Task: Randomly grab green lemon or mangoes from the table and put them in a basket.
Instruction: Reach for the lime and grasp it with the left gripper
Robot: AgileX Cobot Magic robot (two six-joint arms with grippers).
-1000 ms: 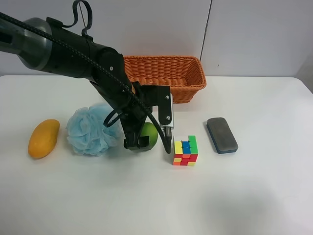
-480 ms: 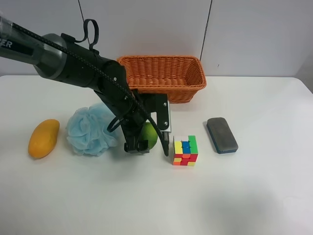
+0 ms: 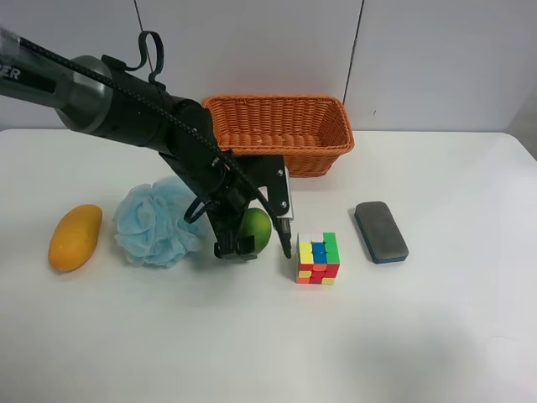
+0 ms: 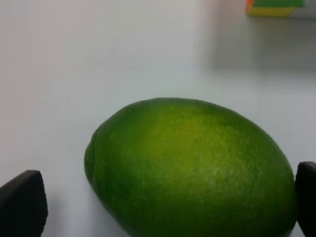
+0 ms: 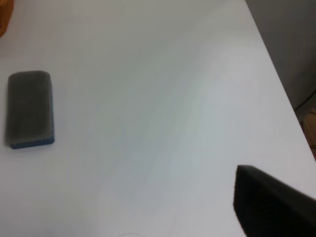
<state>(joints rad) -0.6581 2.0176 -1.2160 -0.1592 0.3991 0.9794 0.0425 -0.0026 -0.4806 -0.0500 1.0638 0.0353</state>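
The green lemon lies on the white table, between a blue pouf and a colour cube. It fills the left wrist view. The arm at the exterior high view's left is my left arm. Its gripper is down at the table with a finger on each side of the lemon, and it is open: one fingertip stands clear of the fruit, the other is at its skin. The orange-yellow mango lies at the far left. The wicker basket stands behind. Of my right gripper only a dark edge shows.
A fluffy light-blue bath pouf sits against the left arm's side. A colour cube stands close to the gripper's outer finger. A dark grey eraser block lies to the right and also shows in the right wrist view.
My left arm has swung a little and settled lower, with the fingers staying around the lemon. The lemon, mango and basket have not moved.
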